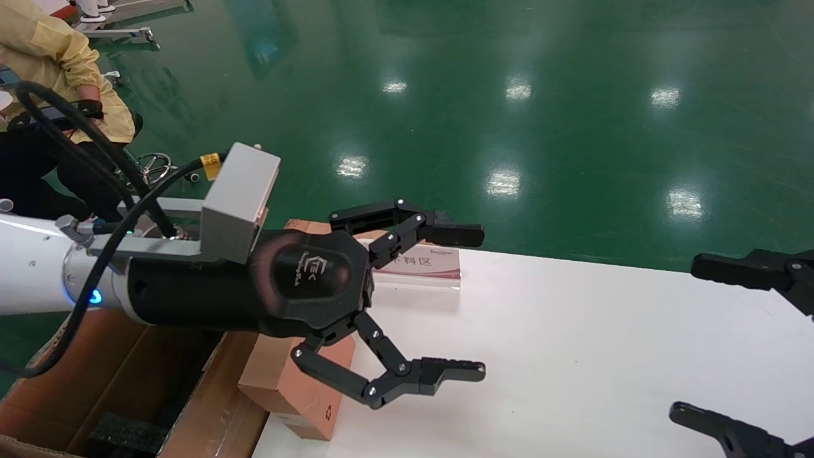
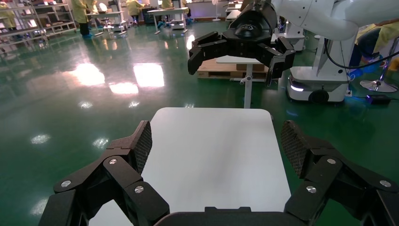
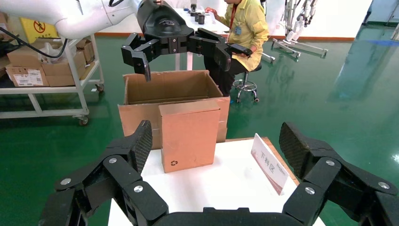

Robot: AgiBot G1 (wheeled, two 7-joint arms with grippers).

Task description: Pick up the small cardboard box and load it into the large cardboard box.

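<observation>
- Right wrist view shows the small cardboard box [image 3: 189, 135], plain brown, upright at the table's [image 3: 226, 188] left edge.
- Head view hides part of it behind the released left gripper [image 1: 467, 302].
- Right gripper [image 3: 215, 155] is spread wide too.

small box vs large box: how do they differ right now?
The small cardboard box is closed and stands upright on the white table; the large cardboard box is open-topped with raised flaps and sits off the table's edge. The small one is far smaller. It carries a recycling mark; none shows on the large one. Both are plain brown cardboard.
</observation>
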